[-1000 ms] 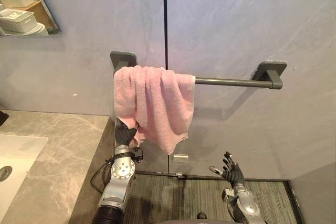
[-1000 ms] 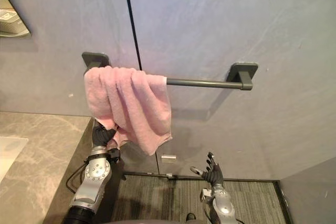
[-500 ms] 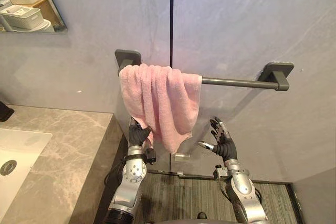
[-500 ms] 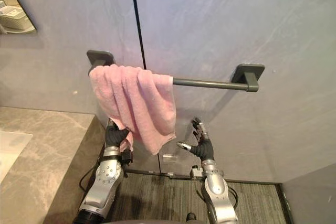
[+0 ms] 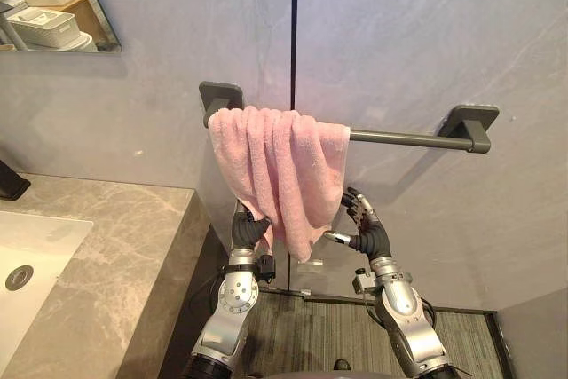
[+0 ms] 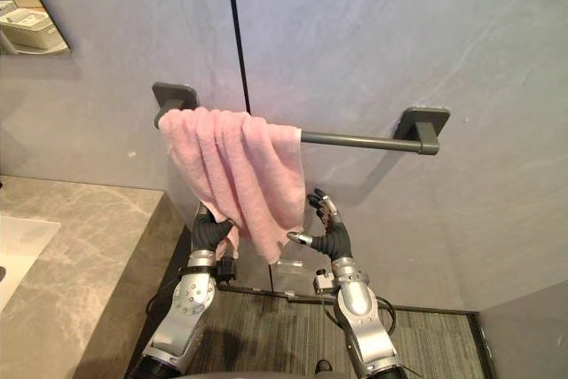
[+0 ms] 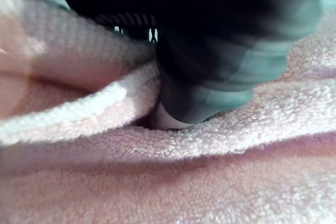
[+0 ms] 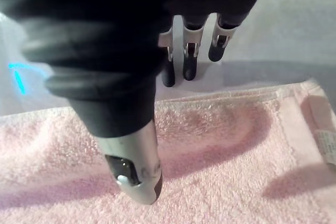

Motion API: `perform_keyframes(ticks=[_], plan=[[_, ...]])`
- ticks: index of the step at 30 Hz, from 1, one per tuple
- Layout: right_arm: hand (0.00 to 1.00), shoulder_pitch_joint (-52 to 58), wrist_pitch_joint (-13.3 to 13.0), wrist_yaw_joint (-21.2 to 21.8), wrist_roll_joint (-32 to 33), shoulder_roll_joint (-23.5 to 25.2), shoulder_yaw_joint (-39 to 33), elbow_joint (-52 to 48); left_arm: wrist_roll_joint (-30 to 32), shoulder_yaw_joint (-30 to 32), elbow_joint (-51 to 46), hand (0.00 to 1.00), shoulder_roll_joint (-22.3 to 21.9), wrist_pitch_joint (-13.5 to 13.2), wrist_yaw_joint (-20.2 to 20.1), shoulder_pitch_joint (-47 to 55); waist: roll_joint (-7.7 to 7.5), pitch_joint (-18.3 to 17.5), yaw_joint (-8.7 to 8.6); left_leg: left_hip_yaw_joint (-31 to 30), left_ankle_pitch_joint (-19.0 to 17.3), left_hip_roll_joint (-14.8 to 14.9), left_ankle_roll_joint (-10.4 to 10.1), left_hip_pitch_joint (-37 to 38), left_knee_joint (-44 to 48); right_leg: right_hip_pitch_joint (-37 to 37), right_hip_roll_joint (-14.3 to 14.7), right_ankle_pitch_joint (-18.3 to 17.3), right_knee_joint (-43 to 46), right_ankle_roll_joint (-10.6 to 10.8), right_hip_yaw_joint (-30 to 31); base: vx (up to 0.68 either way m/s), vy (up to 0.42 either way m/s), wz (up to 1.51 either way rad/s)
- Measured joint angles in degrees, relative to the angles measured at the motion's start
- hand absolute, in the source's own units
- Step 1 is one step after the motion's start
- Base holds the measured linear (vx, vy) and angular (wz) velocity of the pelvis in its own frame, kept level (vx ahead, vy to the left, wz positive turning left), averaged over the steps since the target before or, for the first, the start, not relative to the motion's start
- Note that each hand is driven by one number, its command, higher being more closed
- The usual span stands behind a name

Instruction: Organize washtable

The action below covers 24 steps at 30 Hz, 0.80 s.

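Observation:
A pink towel [image 5: 280,166] hangs bunched at the left end of a grey wall bar [image 5: 399,138]. My left hand [image 5: 246,230] is up under the towel's lower left corner, and a flap of cloth runs through it. In the left wrist view its thumb [image 7: 199,98] presses into a fold of the towel [image 7: 210,182]. My right hand [image 5: 366,235] is raised beside the towel's lower right edge, open with fingers spread. The right wrist view has its thumb [image 8: 134,166] over the towel [image 8: 226,145] and straight fingers [image 8: 186,61] reaching past the hem.
A marble countertop [image 5: 106,246] with a white sink [image 5: 27,255] lies at the left, a dark tap [image 5: 11,185] behind it. A mirror [image 5: 53,6] hangs at the upper left. The bar's right half is bare. Grey ribbed flooring [image 5: 311,335] lies below.
My right hand has risen from lower down to the towel's lower right edge. The left hand stays at the towel's lower left corner. The camera has shifted slightly.

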Motion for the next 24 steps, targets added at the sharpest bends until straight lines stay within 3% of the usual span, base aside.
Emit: perform_keyframes(ticks=[7,8,24], plan=[[0.0,-5.26,0.45,0.02,-0.02,-0.36,2.42,4.59,-1.22,-1.18,0.0,1.0,-0.05,-0.19,-0.11,-0.09,-0.03,-0.02,0.41,-0.65,0.53,0.0,0.04,-0.92,-0.08,-0.68,0.02,0.0,0.17,-0.01,-0.61,-0.02,-0.02,0.04],[1.0,-6.01,0.44,0.03,-0.02,-0.24,2.95,5.39,-1.32,-1.46,0.0,1.0,-0.05,-0.19,-0.12,-0.12,-0.03,-0.02,0.65,-1.04,0.84,0.0,0.01,-1.06,-0.26,-0.75,0.02,0.0,0.22,-0.01,-0.93,-0.04,-0.039,0.12],[1.0,-9.9,0.76,0.01,-0.12,0.67,5.48,6.65,-2.18,-1.6,0.01,1.0,0.57,-0.5,-0.13,-0.12,-0.66,-0.2,2.85,-2.43,1.91,0.02,-0.01,-1.29,-1.18,-0.83,0.09,-0.02,0.52,-0.13,-1.93,-0.04,-0.018,0.04]])
